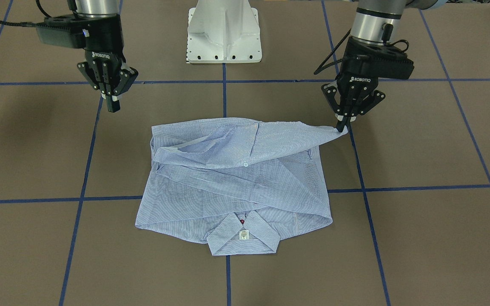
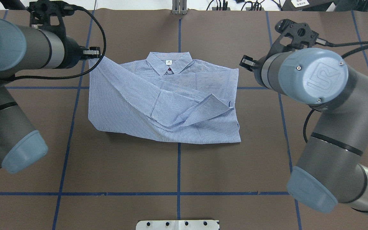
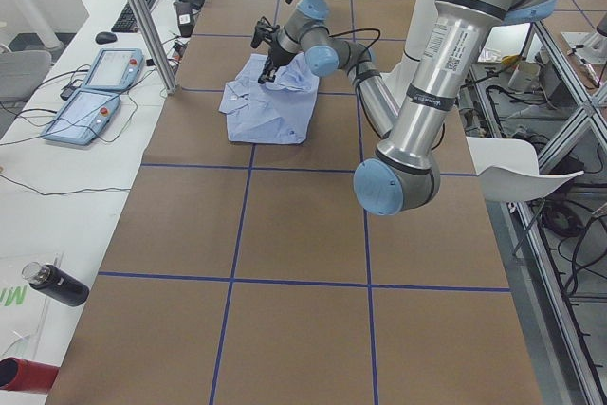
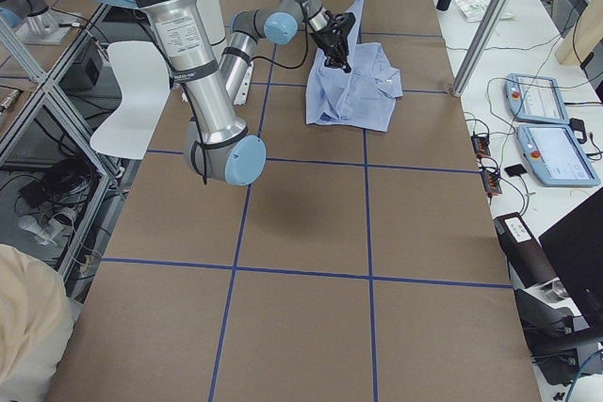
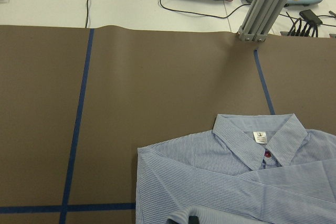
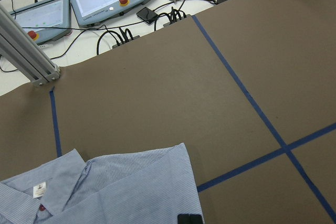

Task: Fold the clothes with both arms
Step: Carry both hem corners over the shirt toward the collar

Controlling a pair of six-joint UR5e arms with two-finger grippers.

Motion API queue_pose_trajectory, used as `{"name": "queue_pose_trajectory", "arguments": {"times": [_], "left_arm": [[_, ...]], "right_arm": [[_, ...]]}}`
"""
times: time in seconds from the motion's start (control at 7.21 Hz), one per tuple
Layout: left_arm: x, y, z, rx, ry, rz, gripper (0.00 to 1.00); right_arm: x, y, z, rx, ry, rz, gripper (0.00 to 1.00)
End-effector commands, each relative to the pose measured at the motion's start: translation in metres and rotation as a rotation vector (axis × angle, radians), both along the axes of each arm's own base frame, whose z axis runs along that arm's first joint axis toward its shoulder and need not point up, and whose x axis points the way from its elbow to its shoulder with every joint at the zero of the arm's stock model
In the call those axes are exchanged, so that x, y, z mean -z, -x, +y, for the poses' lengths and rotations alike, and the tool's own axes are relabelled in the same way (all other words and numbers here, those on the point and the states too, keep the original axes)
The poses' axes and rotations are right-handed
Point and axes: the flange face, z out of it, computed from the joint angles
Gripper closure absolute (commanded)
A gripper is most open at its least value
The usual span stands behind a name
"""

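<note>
The left arm [image 1: 372, 21] pointed down beside the shirt [image 1: 236, 182], the left fingers [image 1: 341, 125] clamped on a stretched corner of its cloth. The right arm [image 1: 96, 6] hung apart from it, the right fingers [image 1: 113, 105] pressed together on nothing. The shirt lay folded in the middle of the tabletop [image 1: 419, 246], collar away from the white pedestal base [image 1: 224, 32].

Our left end effector [image 1: 342, 126] points down, fingers pinched together on a corner of the shirt [image 1: 236, 178]. Our right end effector [image 1: 113, 105] hangs pointing down, fingers pressed together, apart from it.
</note>
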Motion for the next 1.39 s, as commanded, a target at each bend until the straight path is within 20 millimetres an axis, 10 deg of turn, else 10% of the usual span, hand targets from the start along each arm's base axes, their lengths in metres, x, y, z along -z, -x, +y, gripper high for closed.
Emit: {"name": "queue_pose_trajectory", "arguments": {"times": [0.0, 0.42, 0.56, 0.69, 1.25], "left_arm": [[-0.01, -0.028, -0.03, 0.005, -0.002, -0.004, 1.0], [-0.016, -0.034, -0.034, 0.003, 0.002, 0.003, 1.0], [-0.025, -0.04, -0.04, 0.003, 0.005, 0.0, 1.0], [-0.036, -0.047, -0.047, 0.002, 0.001, 0.01, 1.0], [-0.047, -0.052, -0.049, 0.0, -0.004, 0.024, 1.0]], "right_arm": [[-0.015, 0.031, -0.031, -0.004, 0.0, 0.009, 1.0], [0.009, 0.062, -0.048, 0.016, 0.013, -0.004, 1.0], [0.006, 0.08, -0.061, 0.023, 0.019, 0.013, 0.43], [0.016, 0.103, -0.073, 0.078, 0.016, 0.024, 0.13], [-0.015, 0.168, -0.068, 0.416, 0.017, 0.152, 0.01]]}}
